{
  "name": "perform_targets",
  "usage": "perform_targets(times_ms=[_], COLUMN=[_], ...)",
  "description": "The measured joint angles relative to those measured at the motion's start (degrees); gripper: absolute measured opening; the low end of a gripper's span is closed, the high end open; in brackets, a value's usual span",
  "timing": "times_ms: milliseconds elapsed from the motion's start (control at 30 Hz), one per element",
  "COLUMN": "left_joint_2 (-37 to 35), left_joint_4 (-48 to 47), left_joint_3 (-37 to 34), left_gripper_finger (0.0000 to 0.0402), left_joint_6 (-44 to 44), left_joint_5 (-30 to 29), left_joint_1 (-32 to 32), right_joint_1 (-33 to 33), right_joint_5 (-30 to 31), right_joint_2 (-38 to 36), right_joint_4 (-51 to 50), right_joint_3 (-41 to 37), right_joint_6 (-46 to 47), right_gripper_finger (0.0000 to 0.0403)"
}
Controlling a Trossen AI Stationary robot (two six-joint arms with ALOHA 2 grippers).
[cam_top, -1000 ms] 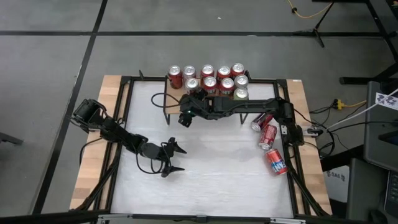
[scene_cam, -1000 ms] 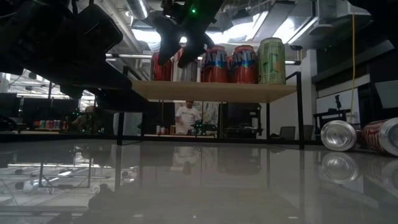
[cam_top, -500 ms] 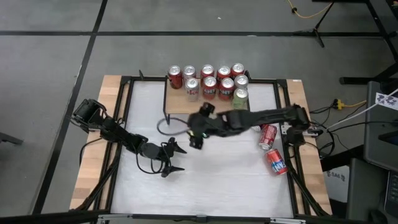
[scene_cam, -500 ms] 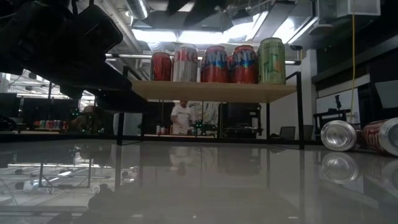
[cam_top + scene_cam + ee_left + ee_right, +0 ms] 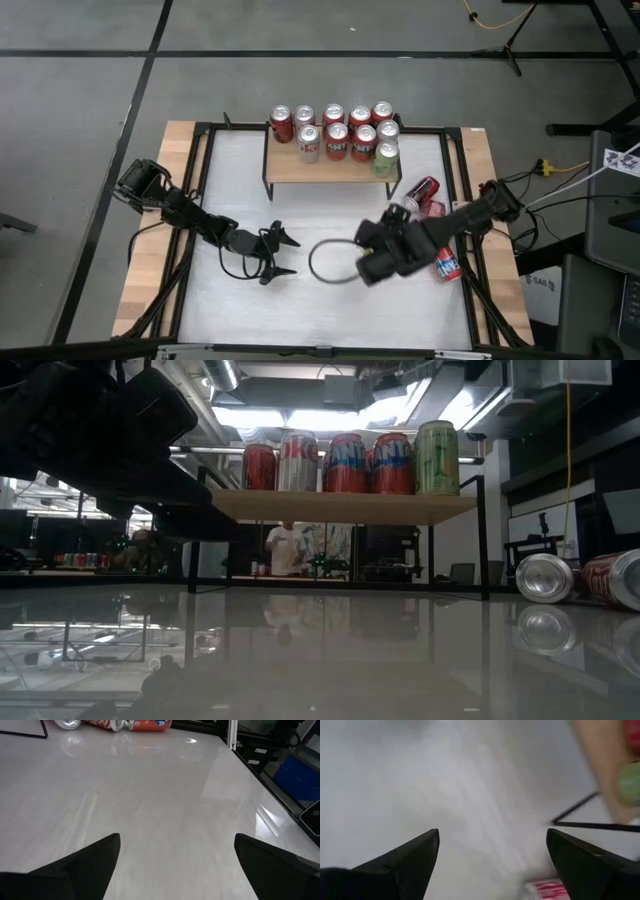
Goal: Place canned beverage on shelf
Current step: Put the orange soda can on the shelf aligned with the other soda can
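Shelf [image 5: 325, 168]: light-wood plank top, thin black legs, nine upright cans [image 5: 336, 132].

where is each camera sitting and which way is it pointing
High view: above, looking straight down on the table, both arms, the shelf.
Low view: table height, facing the shelf; a dark arm bulks up close.
Left wrist view: over the open left gripper, facing lying cans.
Right wrist view: past the open right gripper, blurred.
Shared: shelf cans.
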Motion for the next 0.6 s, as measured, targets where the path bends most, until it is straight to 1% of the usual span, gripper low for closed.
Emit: perform_targets(times_ms=[167,300,433,533,600], left_joint_2=[0.0,0.0,0.0,0.0,0.0], left_joint_4=[0.0,-0.2,-0.2,-0.2,-0.2], left_joint_3=[0.0,0.0,0.0,0.0,0.0], left_gripper_finger=[0.0386,0.0386,0.0386,0.0386,0.0386], left_joint_6=[0.0,0.0,0.0,0.0,0.0], left_joint_5=[0.0,-0.1,-0.2,-0.2,-0.2], left_joint_1=[0.0,0.0,0.0,0.0,0.0], right_joint_1=[4.2,6.0,7.7,9.3,10.9], right_joint_5=[-2.0,-2.5,-4.9,-8.3,-10.1], right_joint_2=[-2.4,-6.8,-13.6,-19.5,-22.9], right_joint_4=[0.4,0.2,0.3,1.0,3.4], right_joint_3=[-3.3,-9.4,-18.5,-25.7,-30.0], right_joint_6=[3.1,8.5,16.3,25.3,30.0], right_gripper_finger=[0.0358,0.0358,0.0358,0.0358,0.0358])
